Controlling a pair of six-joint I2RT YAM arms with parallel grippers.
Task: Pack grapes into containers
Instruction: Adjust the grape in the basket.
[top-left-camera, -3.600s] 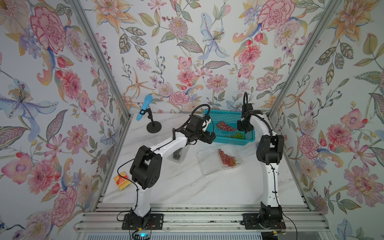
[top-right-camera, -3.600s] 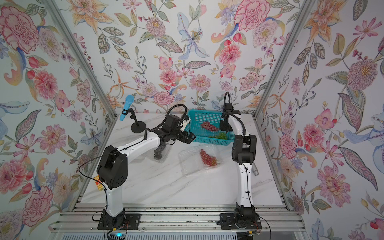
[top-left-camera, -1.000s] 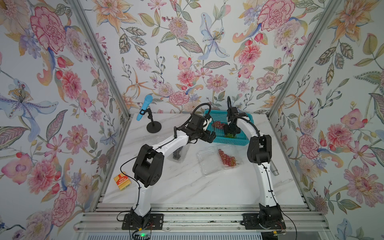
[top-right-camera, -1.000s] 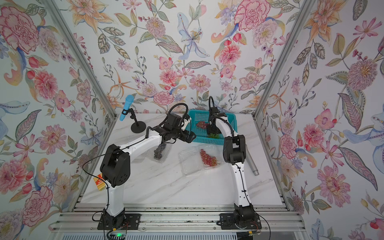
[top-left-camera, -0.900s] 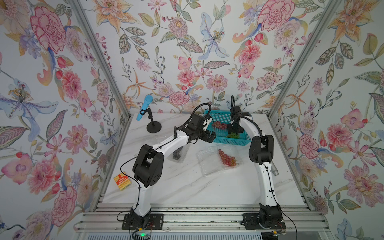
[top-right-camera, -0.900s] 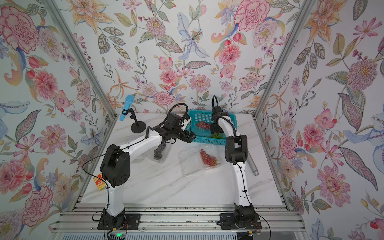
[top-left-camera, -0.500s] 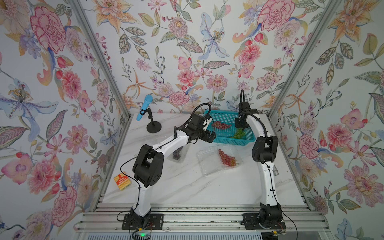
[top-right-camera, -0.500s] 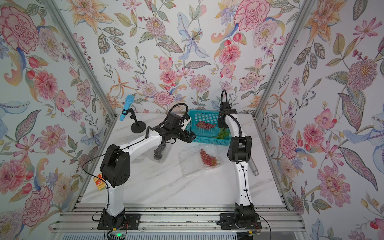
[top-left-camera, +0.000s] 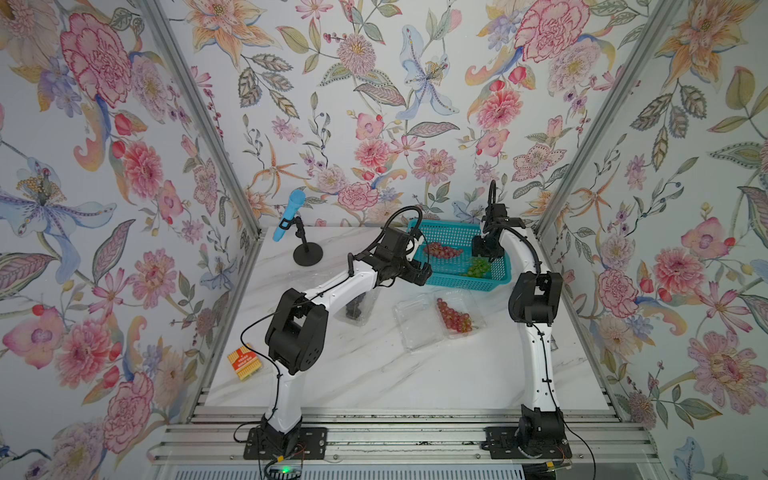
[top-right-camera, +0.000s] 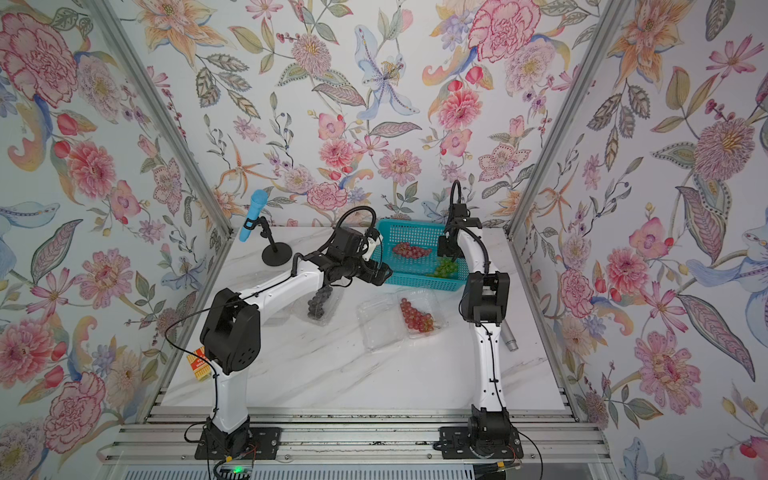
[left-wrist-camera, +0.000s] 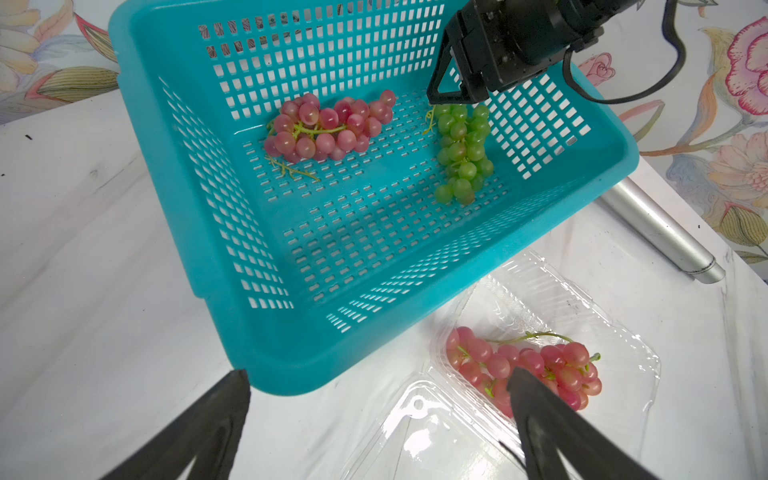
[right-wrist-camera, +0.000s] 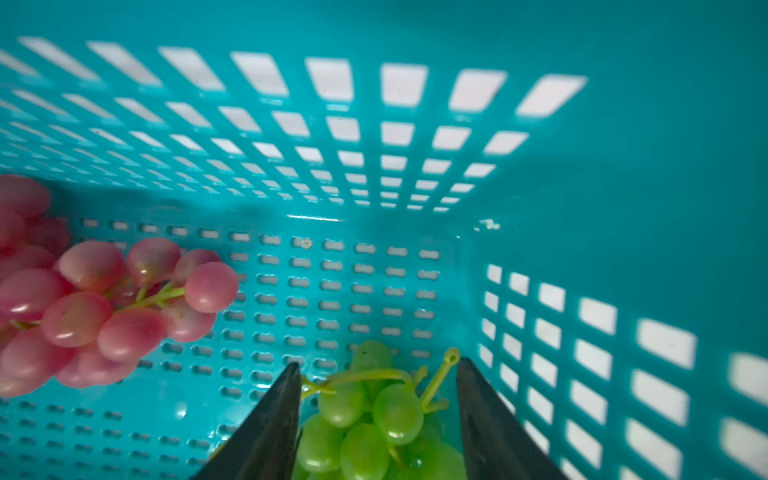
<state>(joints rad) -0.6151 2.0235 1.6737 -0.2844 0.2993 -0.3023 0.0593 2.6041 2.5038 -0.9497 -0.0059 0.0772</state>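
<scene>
A green bunch of grapes (top-left-camera: 478, 267) (left-wrist-camera: 462, 153) lies on the floor of the teal basket (top-left-camera: 461, 284), near its right wall. My right gripper (right-wrist-camera: 379, 363) (top-left-camera: 484, 251) reaches down into the basket and stands open, its fingers on either side of the stem end of the green bunch (right-wrist-camera: 374, 419). A red bunch (left-wrist-camera: 328, 126) lies further left in the basket. An open clear container (top-left-camera: 417, 328) in front of the basket holds another red bunch (top-left-camera: 454, 316). My left gripper (left-wrist-camera: 376, 376) (top-left-camera: 417, 270) hovers open and empty by the basket's near left corner. A dark bunch (top-right-camera: 319, 303) sits in a container under my left arm.
A blue microphone (top-left-camera: 291, 216) on a black stand is at the back left. An orange box (top-left-camera: 244, 361) lies at the table's left edge. A metal cylinder (left-wrist-camera: 660, 235) lies right of the basket, next to the right arm.
My right gripper has moved from the middle of the basket to its right side, above the green bunch. The left arm has not moved.
</scene>
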